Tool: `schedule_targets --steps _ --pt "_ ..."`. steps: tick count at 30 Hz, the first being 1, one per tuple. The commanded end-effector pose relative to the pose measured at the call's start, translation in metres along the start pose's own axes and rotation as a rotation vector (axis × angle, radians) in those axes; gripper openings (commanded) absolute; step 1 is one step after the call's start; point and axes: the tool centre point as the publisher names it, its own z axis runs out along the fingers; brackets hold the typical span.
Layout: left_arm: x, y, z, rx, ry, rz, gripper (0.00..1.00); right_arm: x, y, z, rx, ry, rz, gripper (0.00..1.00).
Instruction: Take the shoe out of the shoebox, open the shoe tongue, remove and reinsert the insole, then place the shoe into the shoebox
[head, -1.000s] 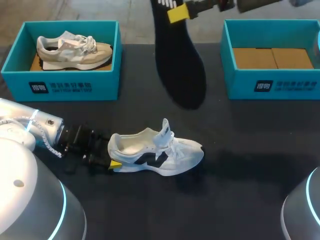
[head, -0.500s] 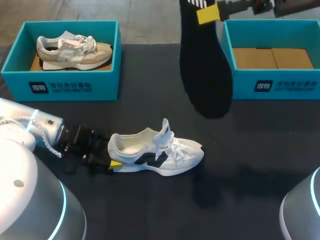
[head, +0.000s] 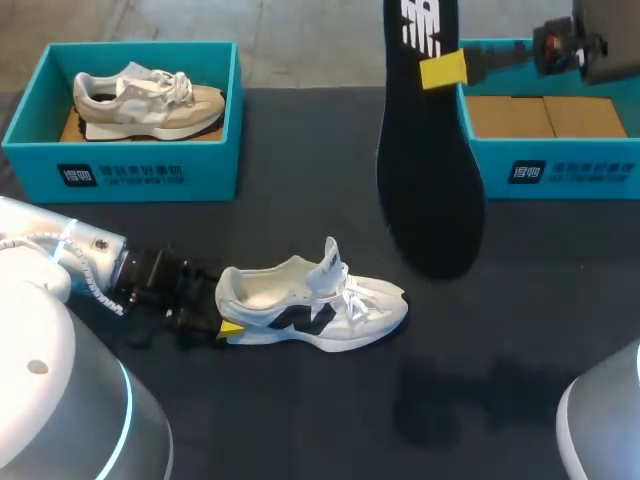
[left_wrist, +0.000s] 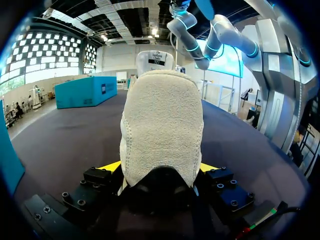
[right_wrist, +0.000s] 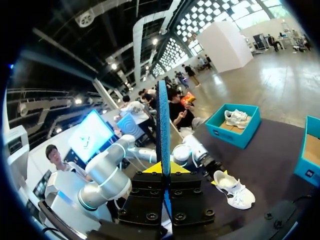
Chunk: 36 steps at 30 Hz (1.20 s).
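A white sneaker (head: 315, 305) with a dark logo lies on the black table, toe to the right. My left gripper (head: 226, 315) is shut on its heel; in the left wrist view the suede heel (left_wrist: 162, 130) fills the gap between the left gripper's (left_wrist: 160, 167) yellow tips. High over the table's right half hangs a black insole (head: 430, 180), toe end down. My right gripper (head: 443, 70) is shut on its upper part. From the right wrist the insole (right_wrist: 162, 125) shows edge-on, rising from the right gripper (right_wrist: 163, 167). The sneaker (right_wrist: 234, 190) lies far below.
A teal shoebox (head: 130, 175) at the back left holds a beige sneaker (head: 145, 100). At the back right stands a second teal shoebox (head: 540, 170) with only brown cardboard inside. Bare black tabletop lies in front of and to the right of the white sneaker.
My right arm has carried the insole to the right, from over the table's middle to beside the right shoebox. The left arm and the sneaker have stayed put.
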Motion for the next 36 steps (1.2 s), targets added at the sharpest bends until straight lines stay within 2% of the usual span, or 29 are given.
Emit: schedule_targets --steps 1,36 --pt "-0.0018 0.0047 0.0043 -0.001 -0.001 0.000 0.00 0.0008 -0.0073 0.0046 -0.031 0.004 0.003 0.00" --pt "-0.0018 0.0047 0.0043 -0.001 -0.001 0.000 0.00 0.0031 -0.0087 0.0066 -0.040 0.016 0.003 0.00"
